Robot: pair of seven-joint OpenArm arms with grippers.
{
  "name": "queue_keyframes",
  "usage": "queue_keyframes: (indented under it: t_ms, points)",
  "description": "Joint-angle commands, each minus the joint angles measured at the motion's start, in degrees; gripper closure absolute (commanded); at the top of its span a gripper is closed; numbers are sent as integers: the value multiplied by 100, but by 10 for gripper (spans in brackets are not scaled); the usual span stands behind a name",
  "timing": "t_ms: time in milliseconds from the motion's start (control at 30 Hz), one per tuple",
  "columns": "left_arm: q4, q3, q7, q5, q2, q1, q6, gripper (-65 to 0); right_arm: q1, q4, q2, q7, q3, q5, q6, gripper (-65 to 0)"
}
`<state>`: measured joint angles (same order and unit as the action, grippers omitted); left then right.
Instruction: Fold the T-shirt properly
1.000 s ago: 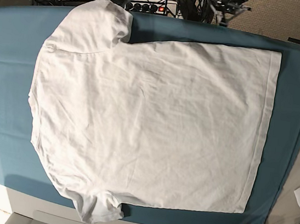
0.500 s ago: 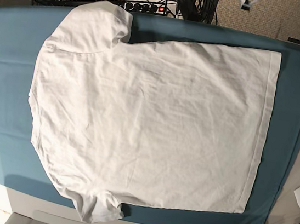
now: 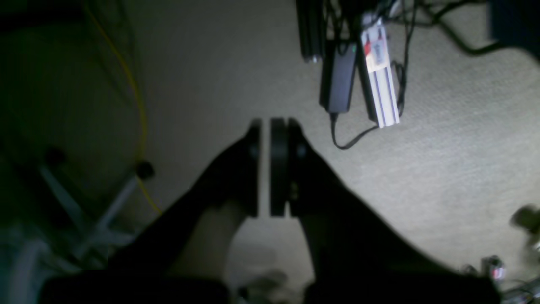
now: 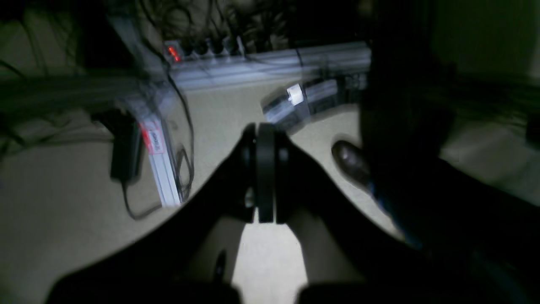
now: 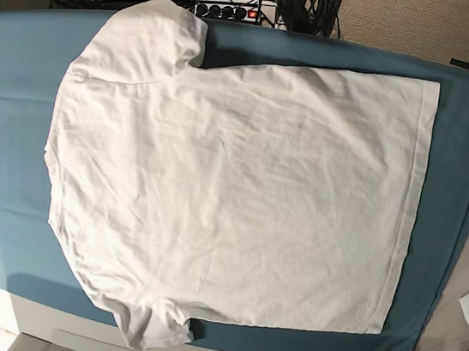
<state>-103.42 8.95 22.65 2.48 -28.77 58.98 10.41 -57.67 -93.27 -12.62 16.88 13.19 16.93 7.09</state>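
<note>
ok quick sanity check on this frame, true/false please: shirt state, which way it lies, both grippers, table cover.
1. The T-shirt lies spread flat, unfolded. True.
2. Its collar end points to the base view's right. False: the collar end is at the left, the bottom hem at the right.
3. The left gripper is clamped on a sleeve. False: it is over the floor, holding nothing.
4. The right gripper is shut and empty. True.
5. The table cloth is red. False: it is teal.
</note>
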Motion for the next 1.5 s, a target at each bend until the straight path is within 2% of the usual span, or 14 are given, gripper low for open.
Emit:
queue_keyframes:
  t_ms: [0,167,233,367,500,767,867,967,1100,1200,1300,1367,1400,1467]
  points:
    - [-328,-13,-15,-107,-83,201,15,-24,-184,-417,-68,-20,205,210,-2,0]
    - [-1357,-232,251,-173,-173,509,9,-24,-317,-1941,-48,931,1266,1447,4,0]
    - [-1609,-376,350,-103,-173,511,9,-24,-278,-2339,-20,1169,1784,1941,129,0]
    - [-1891,-632,348,-98,-173,501,9,-24,20,-2592,70,1585,2850,3027,538,0]
    - [-1908,-776,345,-101,-173,498,7,-24,505,-2439,446,1967,3705,4129,560,0]
    - [-1908,-774,306,-103,-168,476,-79,-24,1425,-1523,835,2068,3969,5243,791,0]
    - [-1906,-774,306,-105,-155,424,-323,-24,1923,-925,828,2232,3936,5683,804,0]
    - [-1906,-774,306,-105,-153,332,-409,-24,2328,-466,817,2542,3823,6124,1043,0]
    - [-1906,-774,306,-153,-149,278,-404,-24,2448,-391,817,2616,3436,6207,1429,0]
    - [-1906,-774,308,-264,-149,278,-404,-24,2446,-391,817,2618,3108,6037,2076,0]
    - [-1906,-774,306,-400,-149,278,-402,-24,2450,-396,835,2618,2918,5407,2826,0]
    - [-1906,-774,306,-402,-149,278,-400,-24,2448,-396,835,2636,2881,5198,3132,-6]
    - [-1906,-774,306,-402,-146,278,-402,-24,2446,-396,835,2680,2881,5167,3154,-26]
    - [-1906,-774,306,-400,-140,275,-400,-24,2437,-396,839,2688,2892,5134,3145,-116]
